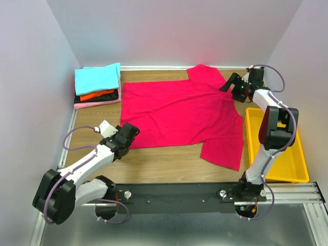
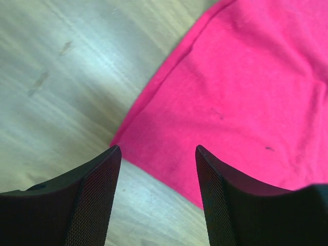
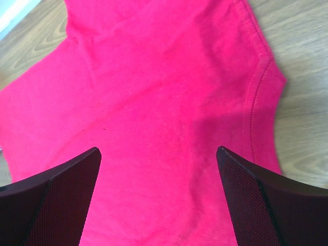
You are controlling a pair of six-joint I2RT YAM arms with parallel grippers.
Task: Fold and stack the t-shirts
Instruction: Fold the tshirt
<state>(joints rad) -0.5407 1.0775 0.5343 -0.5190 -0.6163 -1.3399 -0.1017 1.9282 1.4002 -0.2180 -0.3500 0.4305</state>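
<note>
Since the crimson t-shirt (image 1: 179, 115) lies spread flat on the table (image 1: 164, 164), the arms take opposite ends. The left gripper (image 2: 158, 149) hangs with jaws apart over the near-left hem corner. The right gripper (image 3: 159, 151) does likewise at the collar end, holding nothing. The folded t-shirts (image 1: 97, 84) sit stacked far left.

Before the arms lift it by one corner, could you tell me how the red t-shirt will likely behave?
The red t-shirt lies flat with soft wrinkles, so it will probably hang limp. Lifted at the corner near the left tool, the rest would likely drag. Pushed, such thin cloth should bunch rather than slide.
</note>
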